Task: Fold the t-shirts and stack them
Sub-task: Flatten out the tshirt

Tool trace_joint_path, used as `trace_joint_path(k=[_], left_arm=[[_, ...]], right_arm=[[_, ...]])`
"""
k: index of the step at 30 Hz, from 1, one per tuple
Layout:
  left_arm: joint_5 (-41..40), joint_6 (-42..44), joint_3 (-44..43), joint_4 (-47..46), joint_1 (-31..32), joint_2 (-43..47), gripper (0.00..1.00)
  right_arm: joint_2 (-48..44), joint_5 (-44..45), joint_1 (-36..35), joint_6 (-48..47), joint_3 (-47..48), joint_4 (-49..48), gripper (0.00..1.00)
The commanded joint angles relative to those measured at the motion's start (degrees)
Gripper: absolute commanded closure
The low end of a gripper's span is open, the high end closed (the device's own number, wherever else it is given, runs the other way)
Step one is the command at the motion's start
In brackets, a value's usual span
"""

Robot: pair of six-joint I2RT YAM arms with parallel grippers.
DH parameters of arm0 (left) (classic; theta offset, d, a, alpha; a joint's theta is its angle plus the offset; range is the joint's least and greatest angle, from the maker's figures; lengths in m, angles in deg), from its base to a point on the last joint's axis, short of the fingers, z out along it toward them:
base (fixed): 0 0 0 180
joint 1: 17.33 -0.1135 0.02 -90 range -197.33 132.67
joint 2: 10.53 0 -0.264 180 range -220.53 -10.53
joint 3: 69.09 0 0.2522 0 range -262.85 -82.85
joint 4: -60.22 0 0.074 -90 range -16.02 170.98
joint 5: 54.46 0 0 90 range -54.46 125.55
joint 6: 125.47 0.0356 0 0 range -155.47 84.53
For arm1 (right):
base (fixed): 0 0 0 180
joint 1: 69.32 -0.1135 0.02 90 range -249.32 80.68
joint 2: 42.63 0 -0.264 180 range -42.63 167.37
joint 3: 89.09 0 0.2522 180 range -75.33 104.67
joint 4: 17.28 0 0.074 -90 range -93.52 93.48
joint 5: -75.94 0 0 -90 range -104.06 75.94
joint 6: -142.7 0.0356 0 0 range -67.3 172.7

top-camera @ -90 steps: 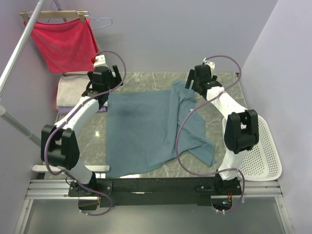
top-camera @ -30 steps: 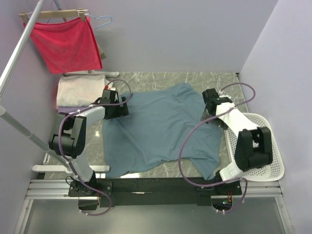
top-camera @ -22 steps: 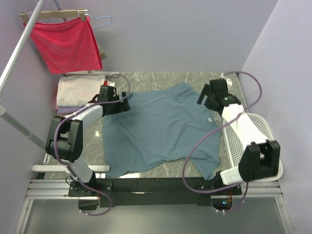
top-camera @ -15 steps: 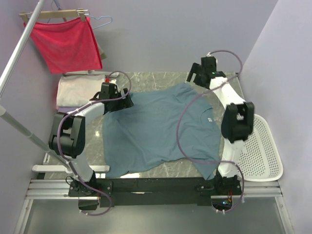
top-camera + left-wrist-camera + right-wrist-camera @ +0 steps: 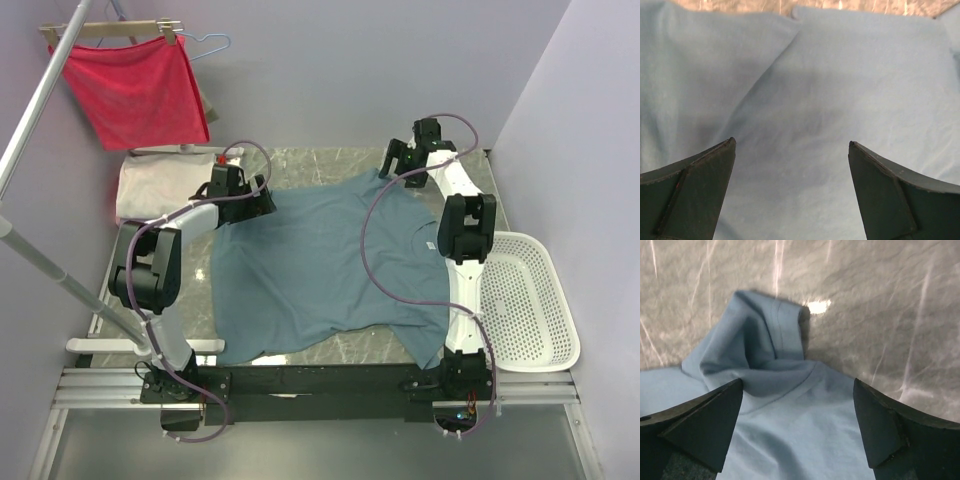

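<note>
On the bench (image 5: 310,165), centre, the teal t-shirt (image 5: 320,265) lies spread nearly flat, neck end toward 3 o'clock and hem toward 9 o'clock. The lower edge at 5 o'clock is uneven and hangs close to the near rim.

Left claw (image 5: 790,145): jaws fully apart, holding nothing. It hovers low over smooth cloth at the shirt's 10 o'clock corner, with a soft crease running away from it.

Right claw (image 5: 797,382): jaws likewise wide apart and empty. It is poised at about 1 o'clock over a rumpled sleeve end (image 5: 770,340) that is doubled over on itself, with bare marble beyond it.

Folded tees (image 5: 150,190), cream over a paler layer, sit stacked at the bench's 10 o'clock edge, apart from the teal one. A red cloth (image 5: 135,90) hangs above them. A white basket (image 5: 520,300) stands off the bench at 4 o'clock.

Assessment: the step in hand looks like flattening and squaring the shirt before the first fold; no fold has been made in it.

Next move, in my judgement: the right claw should drop onto the bunched sleeve, pinch one layer only, and draw it outward until it lies flat. The left claw should take the hem corner at the far left so both grip evenly. Risk: catching two layers of this soft cotton and dragging the whole shirt askew.
</note>
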Motion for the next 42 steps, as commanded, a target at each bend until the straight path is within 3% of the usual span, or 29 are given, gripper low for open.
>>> trace_joint_path(k=[1,6,9,10,13,14,18,22,24,25,27,28,29,36,38,42], left_arm=[[0.1,1.0,-2.5,0.8,-0.1,-0.4,0.0],[1.8,1.4,-2.7,1.6,-0.1,-0.9,0.01],[2.9,1.4,-2.5,1.6,-0.1,-1.3,0.01],[2.9,1.4,-2.7,1.6,-0.1,-1.4,0.0],[3.4,1.3,-2.3,1.7,-0.1,-1.5,0.01],[3.4,1.2,-2.3,1.7,-0.1,-1.4,0.01],[3.2,1.4,-1.8,2.0,-0.1,-0.6,0.01],[2.9,1.5,-2.1,1.9,-0.1,-0.6,0.01],[3.0,1.4,-2.3,1.8,-0.1,-1.1,0.01],[3.1,1.3,-2.7,1.8,-0.1,-1.4,0.0],[3.9,1.2,-2.8,1.2,-0.1,-2.1,0.01],[4.2,1.2,-3.2,1.1,-0.1,-2.5,0.0],[4.5,1.2,-3.5,1.2,-0.1,-3.0,0.01],[4.4,2.2,-7.4,1.8,-0.5,-4.6,0.0],[7.6,2.8,-10.5,2.1,-1.3,-8.2,0.01],[10.3,3.6,-21.9,5.0,-2.4,-15.4,0.01]], right_arm=[[0.7,-6.7,0.4,-2.4,3.9,4.2,0.06],[1.9,-14.0,0.6,-5.4,4.5,8.6,0.11],[1.4,-14.1,1.0,-5.7,2.5,7.1,0.4],[1.4,-14.9,1.2,-5.3,2.2,6.8,0.6],[-0.9,-14.6,2.6,-2.3,-1.7,2.6,1.0],[-4.1,-13.7,3.1,-1.2,-6.1,-1.6,1.0],[-16.4,-2.6,5.7,3.9,-20.5,-12.4,1.0],[-29.0,19.8,5.9,6.4,-30.5,-13.8,1.0],[-31.5,24.0,5.9,7.2,-32.7,-12.8,1.0],[-32.2,24.2,5.9,6.8,-33.7,-13.1,0.94],[-30.4,20.9,5.9,5.2,-31.8,-11.3,0.66],[-27.0,19.1,5.8,4.6,-28.3,-8.5,0.47],[-25.4,18.0,5.7,4.5,-26.1,-6.4,0.39],[-23.9,19.4,5.7,4.3,-22.0,-6.3,0.18],[-21.7,20.9,5.7,4.2,-18.0,-4.7,0.11],[-10.6,23.1,5.9,2.3,-1.7,4.6,0.11]])
